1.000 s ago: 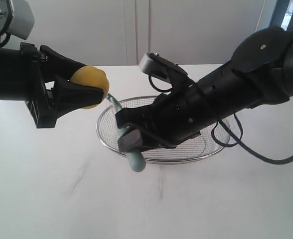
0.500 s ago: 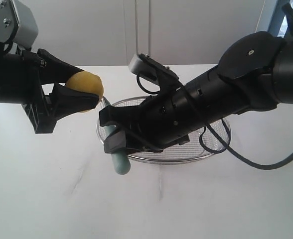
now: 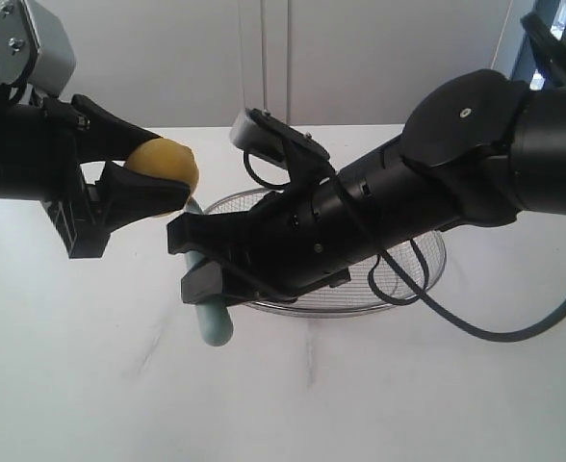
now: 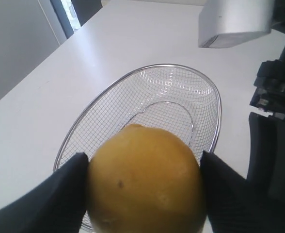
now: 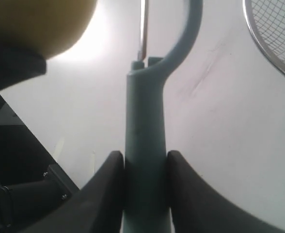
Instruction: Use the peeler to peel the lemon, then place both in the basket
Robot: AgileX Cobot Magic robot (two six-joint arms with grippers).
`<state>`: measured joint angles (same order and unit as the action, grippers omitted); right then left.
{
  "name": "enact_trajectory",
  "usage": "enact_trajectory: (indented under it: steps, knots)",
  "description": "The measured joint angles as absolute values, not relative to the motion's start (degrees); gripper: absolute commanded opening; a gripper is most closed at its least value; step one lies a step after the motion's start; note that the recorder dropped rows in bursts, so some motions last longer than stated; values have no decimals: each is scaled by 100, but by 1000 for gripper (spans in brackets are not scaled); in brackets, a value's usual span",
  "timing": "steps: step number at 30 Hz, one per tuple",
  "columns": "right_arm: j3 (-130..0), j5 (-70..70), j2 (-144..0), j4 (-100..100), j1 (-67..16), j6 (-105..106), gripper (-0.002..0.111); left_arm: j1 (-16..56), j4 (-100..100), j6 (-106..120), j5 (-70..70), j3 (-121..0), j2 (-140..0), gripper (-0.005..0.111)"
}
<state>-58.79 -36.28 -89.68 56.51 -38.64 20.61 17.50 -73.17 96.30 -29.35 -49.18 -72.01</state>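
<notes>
Peeler blade: right wrist view only.

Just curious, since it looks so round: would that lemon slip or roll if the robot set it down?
It would probably roll: the lemon is round-oval and smooth-skinned. It seems firm, showing no denting between the fingers of the left gripper. Its skin may be slippery under the peeler.

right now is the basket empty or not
Empty where visible: the basket shows only bare mesh; the lemon is clamped in the left gripper.
</notes>
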Motion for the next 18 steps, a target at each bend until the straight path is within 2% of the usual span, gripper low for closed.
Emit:
enact_trajectory:
  steps: [18]
  knots:
    - [-5879,-3492,-8968,5651,-3864,2057,0,1750,-7248,9630,-2910,-4898,-7496,0]
